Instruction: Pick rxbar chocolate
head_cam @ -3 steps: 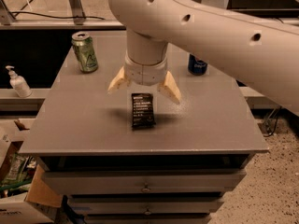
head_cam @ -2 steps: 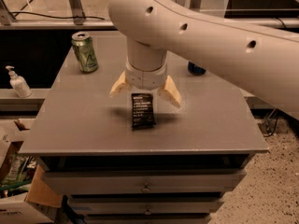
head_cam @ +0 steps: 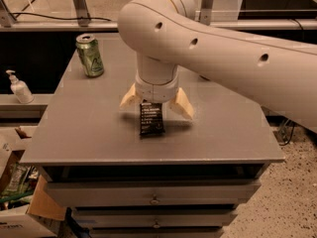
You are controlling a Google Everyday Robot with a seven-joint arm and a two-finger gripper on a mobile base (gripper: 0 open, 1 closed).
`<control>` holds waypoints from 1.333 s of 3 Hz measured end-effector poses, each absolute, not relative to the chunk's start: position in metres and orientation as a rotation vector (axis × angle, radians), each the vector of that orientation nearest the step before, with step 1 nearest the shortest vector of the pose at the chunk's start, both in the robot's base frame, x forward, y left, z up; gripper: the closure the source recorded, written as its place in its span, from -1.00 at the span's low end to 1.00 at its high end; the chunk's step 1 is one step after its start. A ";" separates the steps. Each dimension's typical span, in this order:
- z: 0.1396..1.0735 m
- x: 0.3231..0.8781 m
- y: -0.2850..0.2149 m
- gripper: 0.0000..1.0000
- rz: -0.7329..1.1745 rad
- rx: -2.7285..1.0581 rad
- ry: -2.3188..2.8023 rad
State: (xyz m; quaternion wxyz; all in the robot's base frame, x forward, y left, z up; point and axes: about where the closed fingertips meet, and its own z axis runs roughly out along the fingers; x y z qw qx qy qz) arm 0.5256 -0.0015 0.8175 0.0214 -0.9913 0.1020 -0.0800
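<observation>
Rxbar chocolate (head_cam: 151, 119), a small flat rectangular bar in a glossy black wrapper with white text lines, lies flat on the grey desk (head_cam: 74, 133) near its middle, long axis running near-to-far. The two-finger hand (head_cam: 156, 100) on the thick white robot arm (head_cam: 223, 48) sits directly above the bar's far end. Its tan fingers (head_cam: 181, 103) are spread apart, one to the left and one to the right of the bar, nothing between them gripped yet. Whether the tips touch the desk cannot be told. Judgement on handling: light, thin, fairly stiff lengthwise, with slick foil likely to slide under pinch. It lies low to the surface, so the fingers need to reach desk level. Best hold looks to be across the short width at the long edges, close to mid-length, to avoid pivoting. A crinkled green aluminium can (head_cam: 90, 55) stands well apart at the far left, no obstruction.
</observation>
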 end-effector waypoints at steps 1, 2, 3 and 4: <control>0.813 0.525 -0.001 -0.67 -0.244 -3.078 0.332; 0.812 0.525 0.001 -0.20 -0.246 -3.080 0.344; 0.815 0.525 0.002 0.26 -0.248 -3.079 0.347; 0.823 0.525 0.003 0.88 -0.258 -3.075 0.354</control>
